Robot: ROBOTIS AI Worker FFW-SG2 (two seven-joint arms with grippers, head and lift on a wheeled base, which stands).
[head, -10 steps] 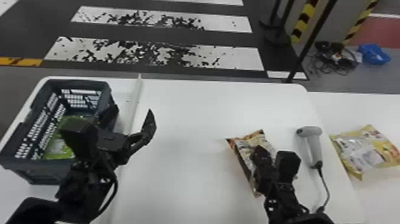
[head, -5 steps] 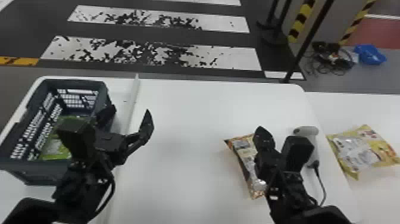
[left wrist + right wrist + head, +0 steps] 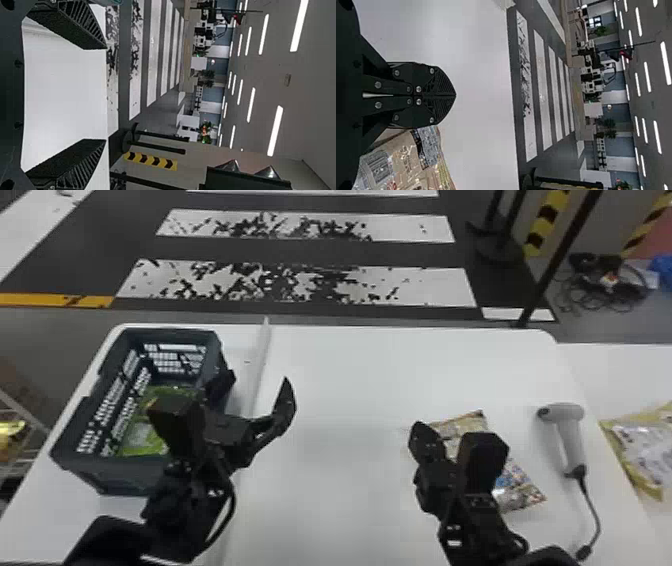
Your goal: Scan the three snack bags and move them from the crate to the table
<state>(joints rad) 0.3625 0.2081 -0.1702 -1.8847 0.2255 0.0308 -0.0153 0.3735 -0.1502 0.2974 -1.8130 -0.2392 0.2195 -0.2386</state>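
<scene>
My left gripper (image 3: 255, 397) is in front of the crate's (image 3: 212, 345) right side, over the white divider, fingers apart. In the left wrist view that gripper (image 3: 105, 94) has nothing between its fingers. A green snack bag (image 3: 142, 435) lies in the crate, partly hidden by the left arm. My right gripper (image 3: 424, 431) is over the left part of a brown snack bag (image 3: 517, 485) on the table. The right wrist view has this gripper (image 3: 455, 95) shut, beside the bag (image 3: 401, 162), holding nothing. The scanner (image 3: 567, 432) lies right of that bag.
A yellow snack bag (image 3: 645, 447) lies on the surface at the far right. The white divider (image 3: 261, 365) runs along the table (image 3: 370, 375) beside the crate. The scanner's cable (image 3: 592, 500) trails toward the front edge.
The head view has turned a little left, shifting everything rightward in it. My right gripper has moved left across the brown bag, which now lies at another angle, its near end farther right.
</scene>
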